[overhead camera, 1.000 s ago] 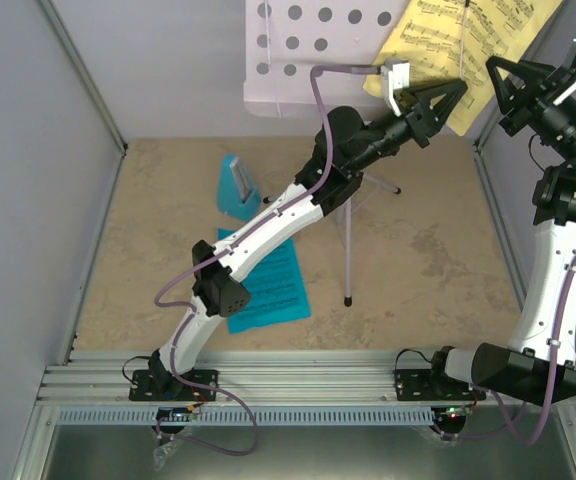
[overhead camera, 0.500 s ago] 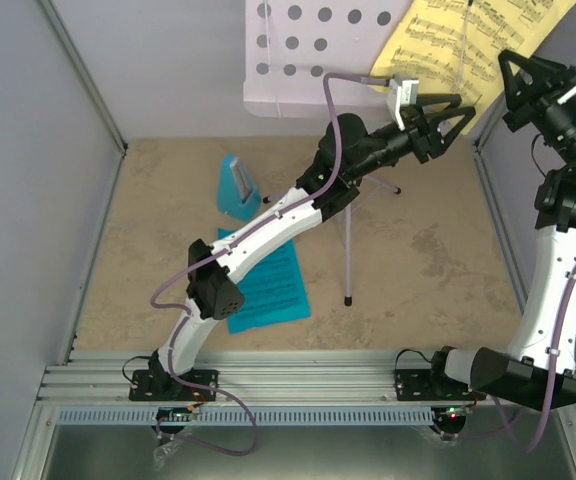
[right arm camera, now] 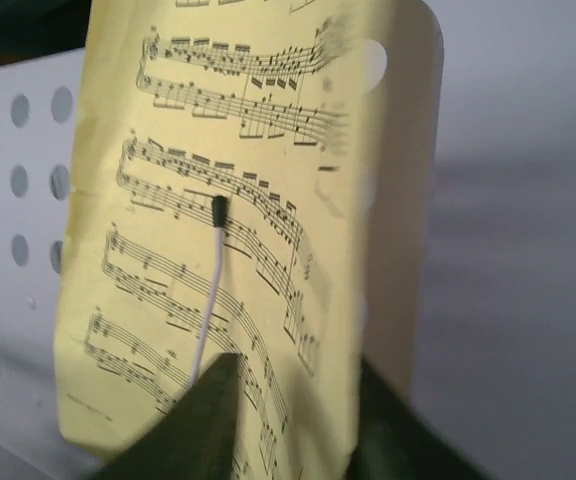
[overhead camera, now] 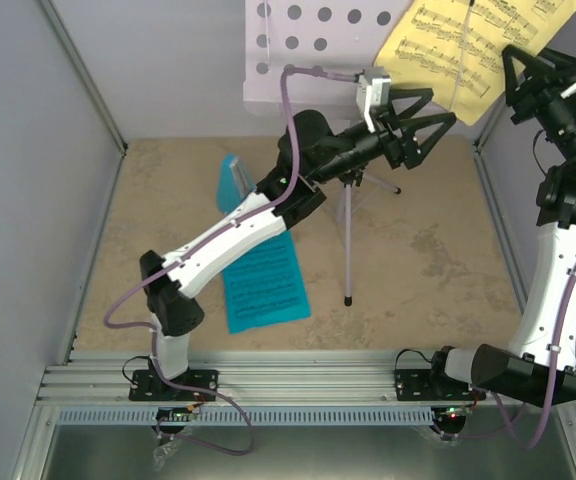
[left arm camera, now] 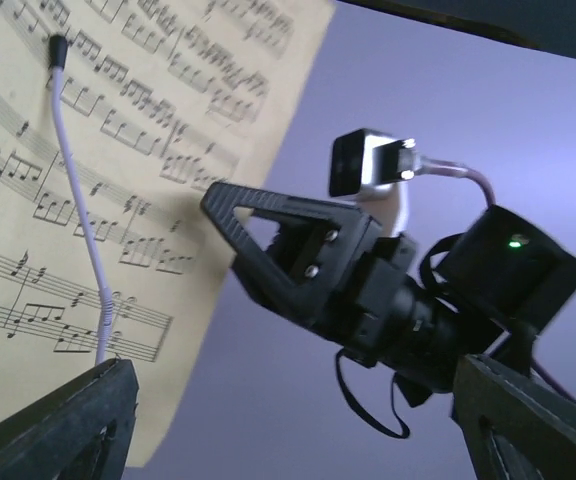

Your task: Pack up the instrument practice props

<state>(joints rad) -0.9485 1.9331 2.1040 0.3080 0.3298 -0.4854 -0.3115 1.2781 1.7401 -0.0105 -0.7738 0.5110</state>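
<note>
The yellow music sheet (overhead camera: pixel 468 40) leans on the right side of the lilac music stand's holed desk (overhead camera: pixel 308 50), under a thin wire (right arm camera: pixel 208 290). My right gripper (overhead camera: pixel 511 75) is at the sheet's right edge. In the right wrist view its fingers (right arm camera: pixel 218 420) stand apart with the yellow sheet (right arm camera: pixel 238 200) between them. My left gripper (overhead camera: pixel 441 106) hangs wide open just below the sheet, holding nothing. The left wrist view shows the yellow sheet (left arm camera: pixel 118 150) and the right gripper (left arm camera: pixel 298 260). The blue metronome (overhead camera: pixel 230 180) and cyan sheet (overhead camera: pixel 268 285) rest on the floor, partly behind the left arm.
The stand's tripod legs (overhead camera: pixel 348 240) rise from the sandy floor just right of the left arm. Grey walls (overhead camera: pixel 28 200) close in both sides and the back. An aluminium rail (overhead camera: pixel 298 385) runs along the front by the arm bases.
My left gripper opened, let go of the yellow sheet's lower edge and drew back to the left. My right gripper's fingers parted at the sheet's right edge. The sheet sits higher.
</note>
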